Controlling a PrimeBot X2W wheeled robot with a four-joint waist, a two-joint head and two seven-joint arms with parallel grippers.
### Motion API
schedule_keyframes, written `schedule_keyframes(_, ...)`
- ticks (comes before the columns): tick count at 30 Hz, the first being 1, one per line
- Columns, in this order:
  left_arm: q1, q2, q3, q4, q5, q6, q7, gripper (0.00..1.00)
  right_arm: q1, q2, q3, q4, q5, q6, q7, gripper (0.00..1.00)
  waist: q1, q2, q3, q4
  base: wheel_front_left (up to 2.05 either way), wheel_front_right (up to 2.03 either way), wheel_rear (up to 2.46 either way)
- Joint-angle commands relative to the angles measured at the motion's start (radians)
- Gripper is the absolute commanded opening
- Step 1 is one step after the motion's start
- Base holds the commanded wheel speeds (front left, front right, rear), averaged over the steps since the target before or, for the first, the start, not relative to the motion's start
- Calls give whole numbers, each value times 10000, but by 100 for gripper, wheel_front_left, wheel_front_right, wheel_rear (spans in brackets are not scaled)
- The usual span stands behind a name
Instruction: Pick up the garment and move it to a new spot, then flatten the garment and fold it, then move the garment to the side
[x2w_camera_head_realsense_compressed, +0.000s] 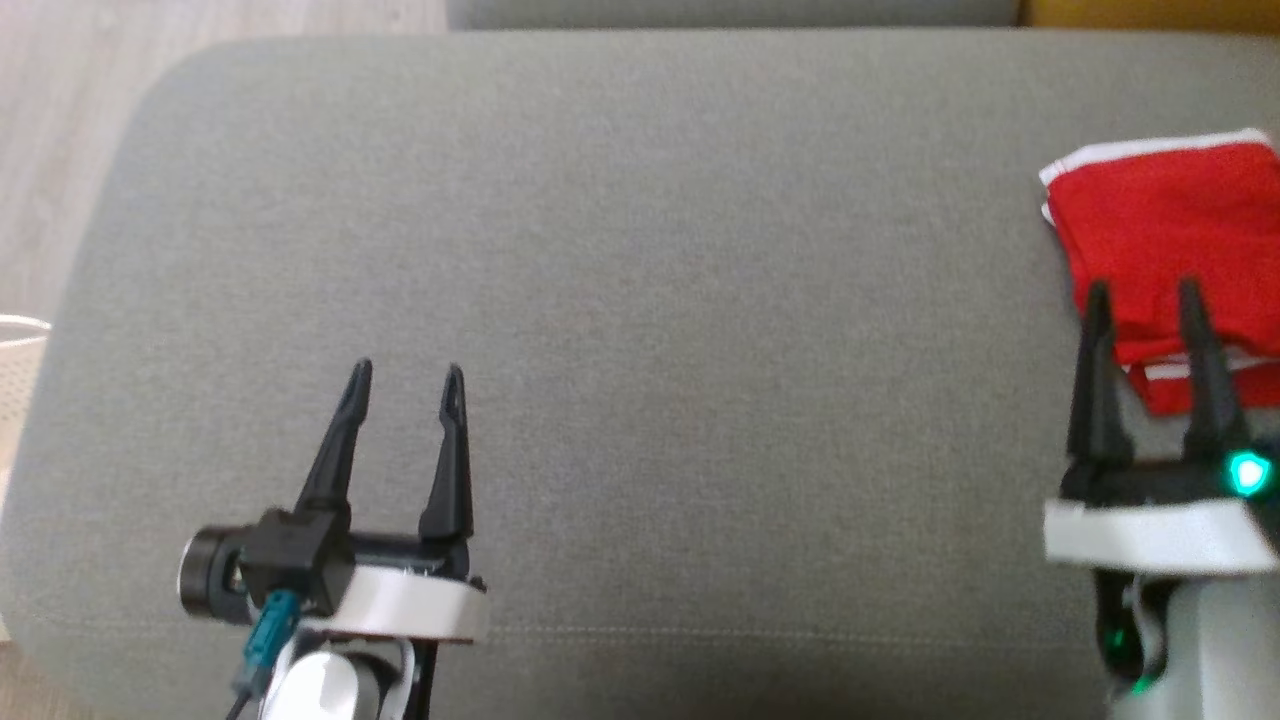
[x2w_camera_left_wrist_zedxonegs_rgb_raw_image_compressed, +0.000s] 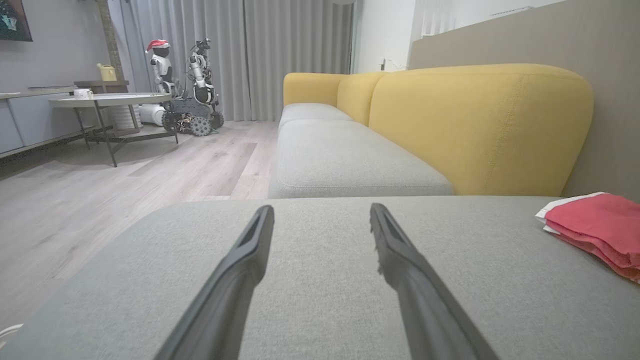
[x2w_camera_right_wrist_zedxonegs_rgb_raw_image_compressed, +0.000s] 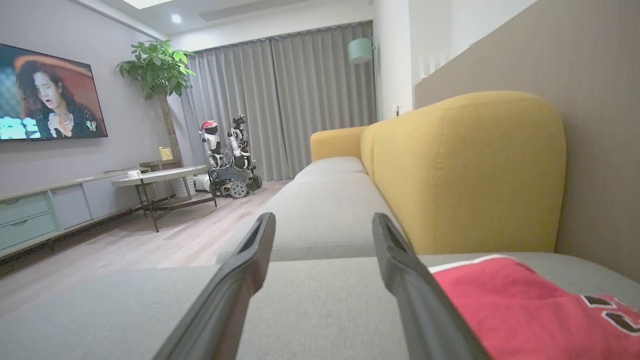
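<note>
Garment (x2w_camera_head_realsense_compressed: 1170, 230) lay folded at the cushion's (x2w_camera_head_realsense_compressed: 640, 250) right edge. Right gripper (x2w_camera_head_realsense_compressed: 1143, 290) stood spread and empty over the garment's near hem. Left gripper (x2w_camera_head_realsense_compressed: 407, 372) was spread and well apart from the garment. Recommended: lift the right gripper clear before retreating, so the fingers do not snag the folds.

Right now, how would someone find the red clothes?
Find the wide grey cushion beside the yellow backrest. On its right end, by the open right end effector, lies the folded garment. It is bright red with white trim, the only colourful thing on the grey.
</note>
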Motion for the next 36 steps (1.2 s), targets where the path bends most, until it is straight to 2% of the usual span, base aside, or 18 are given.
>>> schedule_keyframes(1, -159, -24, 394, -286, 61, -66, -51, 100, 229, 31, 340, -375, 116, 60, -76, 100, 0, -1, -339, 221, 0, 0, 0)
schedule_keyframes(4, 184, -46, 493, -242, 75, -117, -51, 100, 996, 48, 838, -427, 225, 60, -77, 100, 0, -1, -659, 268, 0, 0, 0)
schedule_keyframes(10, 662, -73, 631, -204, 127, -234, -51, 100, 1862, 57, 981, -585, 311, 60, -78, 100, 0, -1, -1017, 280, 0, 0, 0)
schedule_keyframes(18, 839, -88, 661, -162, 272, -423, -51, 100, 2154, 59, 1030, -717, 240, 60, -79, 100, 0, -1, -1166, 205, 0, 0, 0)
schedule_keyframes(26, 881, -95, 585, -69, 444, -422, -51, 100, 2269, 59, 1036, -731, 222, 60, -79, 100, 0, -1, -1234, 182, 0, 0, 0)
schedule_keyframes(27, 1119, -27, 255, 237, 398, -395, 2, 0, 2407, 94, 777, -348, 290, 0, 2, 0, 0, -1, -1237, 181, 0, 0, 0)
schedule_keyframes(31, 1260, -22, 177, 710, 352, -391, 14, 0, 2514, 94, 790, 102, 386, -5, 11, 0, 0, -1, -1237, 169, 0, 0, 0)
schedule_keyframes(36, 1208, 19, 280, 715, -332, -433, 112, 0, 2446, 49, 767, 124, 1052, -3, 115, 0, 0, -1, -1236, 131, 0, 0, 0)
